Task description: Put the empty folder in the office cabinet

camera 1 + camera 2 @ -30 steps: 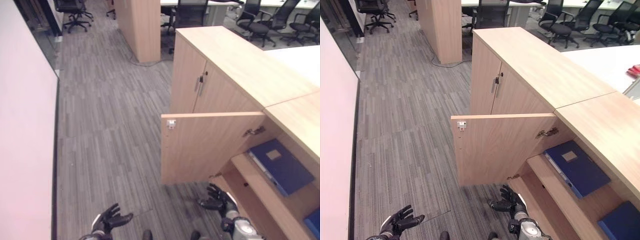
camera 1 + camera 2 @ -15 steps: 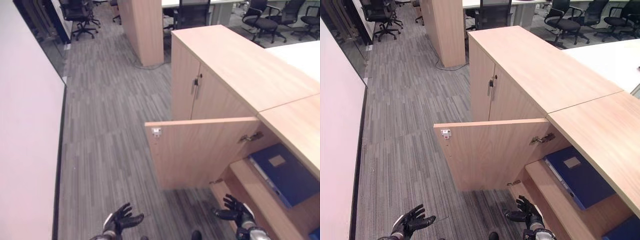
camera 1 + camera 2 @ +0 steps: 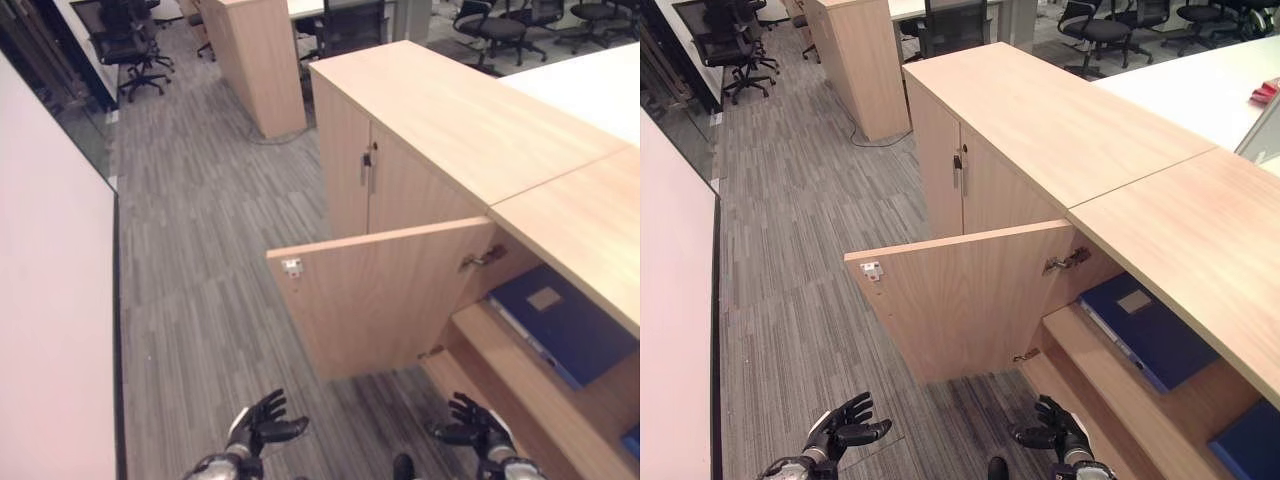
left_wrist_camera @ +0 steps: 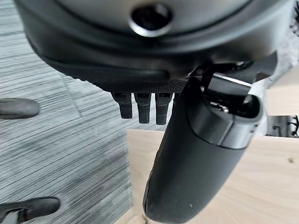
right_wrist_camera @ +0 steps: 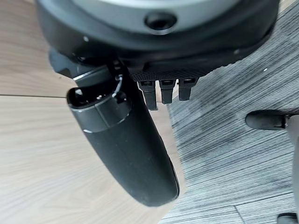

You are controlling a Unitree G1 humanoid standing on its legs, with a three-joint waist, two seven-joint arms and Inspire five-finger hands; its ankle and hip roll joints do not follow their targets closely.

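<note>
A blue folder (image 3: 565, 322) lies flat on the upper shelf inside the light wooden office cabinet (image 3: 560, 200), whose door (image 3: 385, 295) stands swung wide open. Low at the front, my left hand (image 3: 262, 427) hangs over the carpet with fingers spread and nothing in it. My right hand (image 3: 476, 428) is also open and empty, just in front of the cabinet's lower shelf. In the left wrist view my left hand (image 4: 196, 154) shows relaxed fingers past the door's wood; in the right wrist view my right hand (image 5: 126, 140) looks the same.
A second blue item (image 3: 1250, 445) sits on the upper shelf at the far right. A closed cabinet section (image 3: 365, 180) stands beyond the open door. A pale wall panel (image 3: 50, 330) runs along the left. Office chairs (image 3: 125, 45) and a wooden cabinet (image 3: 255, 65) stand far back on the striped carpet.
The camera has shifted, so the whole scene sits differently. Both hands stay low, open and empty; the folder rests on the shelf as before.
</note>
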